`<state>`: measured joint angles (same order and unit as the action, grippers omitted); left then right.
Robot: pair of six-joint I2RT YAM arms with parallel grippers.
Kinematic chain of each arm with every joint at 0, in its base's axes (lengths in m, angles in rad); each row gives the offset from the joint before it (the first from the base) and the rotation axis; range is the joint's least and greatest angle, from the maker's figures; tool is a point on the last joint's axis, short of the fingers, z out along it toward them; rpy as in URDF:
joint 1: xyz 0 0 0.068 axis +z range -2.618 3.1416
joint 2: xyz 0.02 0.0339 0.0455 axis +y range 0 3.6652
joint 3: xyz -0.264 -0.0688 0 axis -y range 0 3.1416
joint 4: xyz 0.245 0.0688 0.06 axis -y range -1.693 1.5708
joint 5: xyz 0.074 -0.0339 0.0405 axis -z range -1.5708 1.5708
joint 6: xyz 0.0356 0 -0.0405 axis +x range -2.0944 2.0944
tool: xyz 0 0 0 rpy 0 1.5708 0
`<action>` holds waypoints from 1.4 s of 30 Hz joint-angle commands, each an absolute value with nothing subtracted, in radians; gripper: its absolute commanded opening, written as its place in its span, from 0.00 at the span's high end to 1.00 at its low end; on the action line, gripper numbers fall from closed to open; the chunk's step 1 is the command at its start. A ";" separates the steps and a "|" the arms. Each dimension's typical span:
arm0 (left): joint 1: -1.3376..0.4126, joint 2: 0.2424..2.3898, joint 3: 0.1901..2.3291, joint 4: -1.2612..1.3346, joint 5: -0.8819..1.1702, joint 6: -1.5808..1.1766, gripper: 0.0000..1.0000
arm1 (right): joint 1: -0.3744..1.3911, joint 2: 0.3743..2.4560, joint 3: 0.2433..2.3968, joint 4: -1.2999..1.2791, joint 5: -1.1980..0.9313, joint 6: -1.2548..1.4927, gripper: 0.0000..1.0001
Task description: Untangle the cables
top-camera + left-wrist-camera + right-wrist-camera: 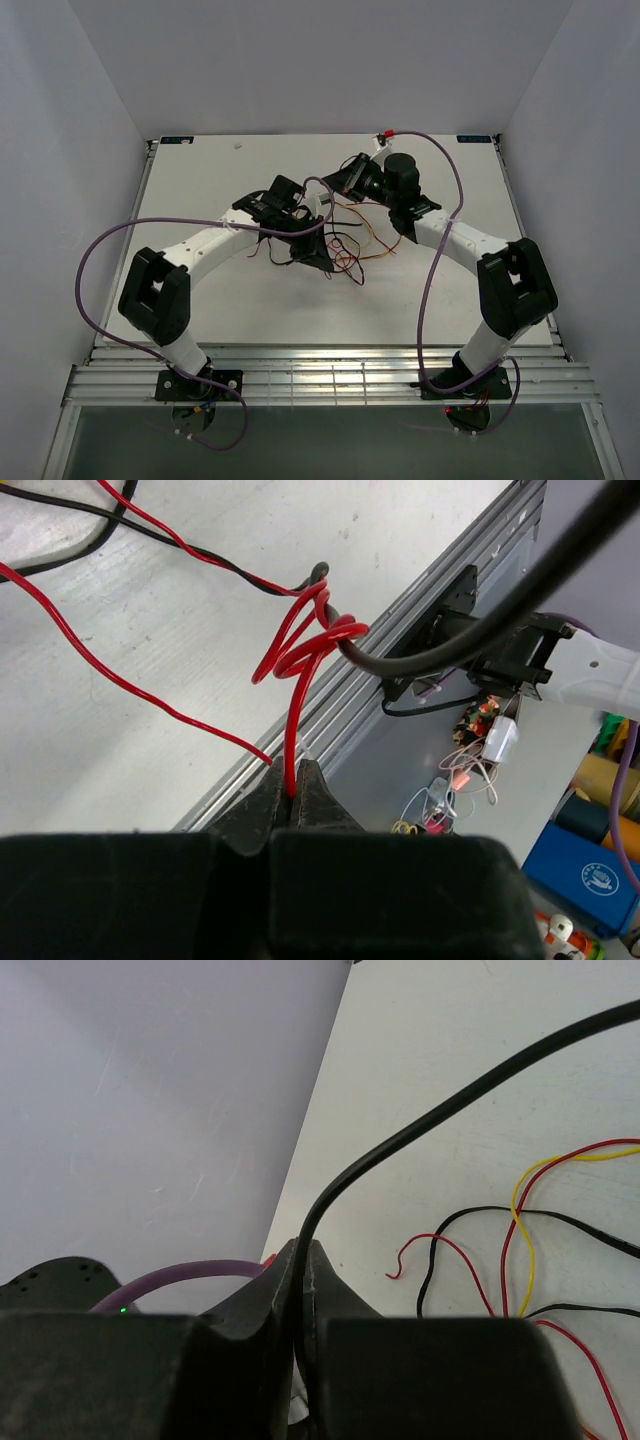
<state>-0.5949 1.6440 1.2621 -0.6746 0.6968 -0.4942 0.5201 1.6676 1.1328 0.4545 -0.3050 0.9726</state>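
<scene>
Cables bunched mid-table, between the two arms, some strands lifted off the surface.

Left gripper: jaws together, pinched on the red wire just below a knot of red loops cinched round the black cable.

Right gripper: jaws together, clamped on the black cable, apparently the same one, rising away to the right above the table.

Handling, judged:
- Very light and limp, with only a slight springy curl.
- Smooth insulation, likely to slide through a pinch under pull.
- Thin strands, so no hard yanks; would only cinch the loops tighter.
- Best held close beside the knot, one strand per side, feeding slack in rather than hauling apart.

Hard to make out:
- Route of the black cable through the red loops: not traceable.
- Yellow wire crossing red and black strands on the table in the right wrist view; over or under not resolvable.
- Strands cut off by the frame edges in both wrist views.
- Overhead view: tangle partly masked by the left arm, strands too fine to follow.
</scene>
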 commanded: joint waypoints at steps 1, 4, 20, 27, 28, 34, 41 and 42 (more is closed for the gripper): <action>-0.597 1.667 1.315 -0.626 0.730 -0.471 1.00 | 0.529 1.582 1.170 0.433 -0.253 0.867 0.92; -0.597 1.664 1.313 -0.617 0.718 -0.466 1.00 | 0.496 1.546 1.177 0.400 -0.199 0.819 0.92; -0.298 1.419 1.238 -0.721 0.177 -0.588 1.00 | -0.053 1.350 1.284 0.192 0.233 0.454 0.92; -0.193 1.335 1.327 -0.735 0.006 -0.575 1.00 | -0.162 1.290 1.299 0.184 0.252 0.371 0.92; -0.189 1.332 1.347 -0.738 -0.029 -0.572 1.00 | -0.173 1.284 1.301 0.186 0.250 0.370 0.92; -0.109 1.344 1.416 -0.761 -0.178 -0.546 1.00 | -0.242 1.264 1.357 0.183 0.275 0.330 0.92; 0.046 1.437 1.563 -0.744 -0.166 -0.497 1.00 | -0.270 1.285 1.462 0.140 0.241 0.267 0.92; 0.048 1.453 1.642 -0.739 -0.147 -0.477 1.00 | -0.270 1.285 1.466 0.138 0.189 0.265 0.92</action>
<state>0.0418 1.4361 1.5192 -0.7609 -0.1486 -0.5331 -0.2676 1.2903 1.4166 0.1150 0.2436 0.3122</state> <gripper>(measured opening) 0.032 0.079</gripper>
